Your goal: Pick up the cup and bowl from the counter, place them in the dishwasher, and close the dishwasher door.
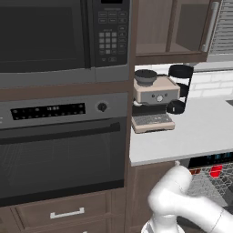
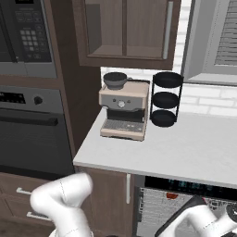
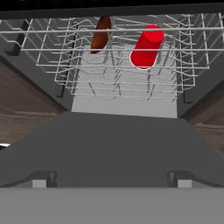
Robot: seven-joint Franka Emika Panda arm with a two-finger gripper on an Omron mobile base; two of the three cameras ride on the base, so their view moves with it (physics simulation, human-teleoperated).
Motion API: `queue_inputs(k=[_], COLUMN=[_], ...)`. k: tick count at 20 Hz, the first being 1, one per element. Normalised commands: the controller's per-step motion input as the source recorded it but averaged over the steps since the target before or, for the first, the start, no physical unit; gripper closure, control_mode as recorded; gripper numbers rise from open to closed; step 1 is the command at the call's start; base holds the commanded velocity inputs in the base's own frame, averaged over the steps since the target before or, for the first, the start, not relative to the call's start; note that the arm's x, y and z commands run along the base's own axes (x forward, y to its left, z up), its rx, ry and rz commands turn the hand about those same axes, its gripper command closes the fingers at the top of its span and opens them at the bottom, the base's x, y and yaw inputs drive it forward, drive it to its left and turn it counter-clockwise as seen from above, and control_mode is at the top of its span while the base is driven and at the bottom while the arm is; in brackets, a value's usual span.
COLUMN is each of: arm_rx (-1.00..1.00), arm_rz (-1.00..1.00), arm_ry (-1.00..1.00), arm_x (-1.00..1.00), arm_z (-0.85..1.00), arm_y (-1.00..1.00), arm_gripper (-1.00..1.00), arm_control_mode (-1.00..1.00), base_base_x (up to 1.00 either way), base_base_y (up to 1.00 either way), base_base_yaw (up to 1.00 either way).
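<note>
Dishwasher [image 3: 124, 94] interior: a glossy red cylindrical cup [image 3: 147, 47] stands upside down in the grey wire rack [image 3: 52, 65], beside a curved brown bowl [image 3: 100, 34] standing on edge. The flat dark grey dishwasher door [image 3: 113, 144] lies lowered. Gripper [image 3: 111, 179] jaws spread wide, holding nothing.

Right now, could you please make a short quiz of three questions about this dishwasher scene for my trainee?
1. True or false: the red cup stands upside down in the wire rack.
2. Which item sits in the rack beside the cup? A) brown bowl B) coffee machine C) black tiered stand
3. Fill in: the dishwasher door is ____ (open/closed).

Key: 1 true; 2 A; 3 open. The gripper is open and holds nothing, above the lowered door.
</note>
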Motion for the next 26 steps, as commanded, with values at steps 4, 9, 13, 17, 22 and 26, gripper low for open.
queue_inputs(k=[4,9,13,17,22,26], arm_rx=[0.01,0.00,-0.01,0.00,0.00,0.00], arm_rz=[-0.03,-0.14,-0.13,0.01,0.03,0.04], arm_ry=[-0.39,-0.45,-0.31,-0.13,-0.19,-0.12], arm_x=[-1.00,-1.00,-0.96,-0.68,-0.99,-0.61], arm_z=[0.98,0.36,0.00,-0.05,-0.53,-0.94], arm_y=[0.06,0.29,0.43,0.04,0.03,0.00], arm_gripper=[-1.00,-1.00,-1.00,-1.00,-1.00,-1.00], arm_control_mode=[-1.00,-1.00,-1.00,-1.00,-1.00,-1.00], base_base_x=[0.00,0.00,0.00,0.00,0.00,0.00], base_base_y=[0.00,0.00,0.00,0.00,0.00,0.00], base_base_yaw=[0.00,0.00,0.00,0.00,0.00,0.00])
